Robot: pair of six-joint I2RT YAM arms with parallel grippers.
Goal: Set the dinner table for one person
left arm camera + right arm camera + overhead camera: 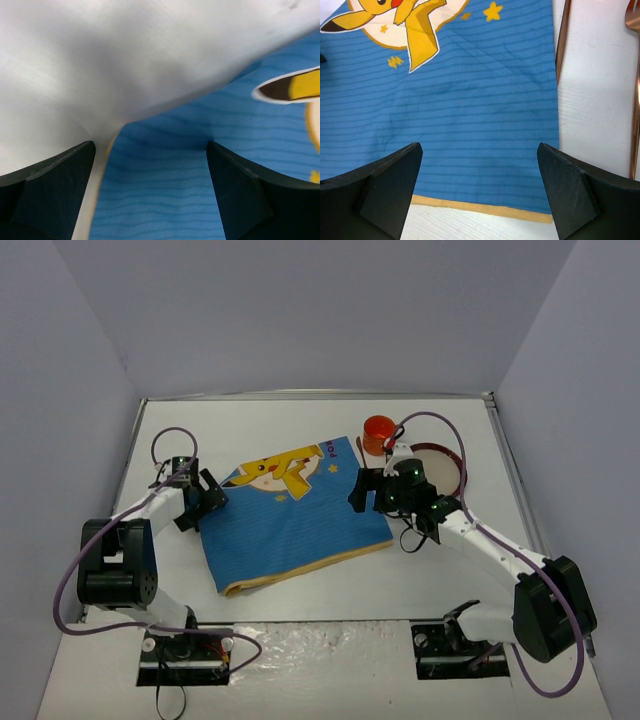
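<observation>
Flanking the placemat (300, 525), left gripper (207, 500) and right gripper (358, 490) wide open; cup (379, 431) beside plate (450, 468).

Blue striped placemat (485, 125) lies on the dinner table (595, 100), yellow cartoon figure (412, 27) upper left. Copper-coloured utensil (636, 100) lies far right.

Both arms (150, 508) are white with black joints, purple cables (57, 605) and black end effector fingers (380, 195).

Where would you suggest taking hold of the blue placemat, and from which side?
By its border, since it lies flat. Pinch the placemat at its left corner from the left, where the open left gripper straddles it, and at its plain blue right edge from the right, by the open right gripper.
</observation>
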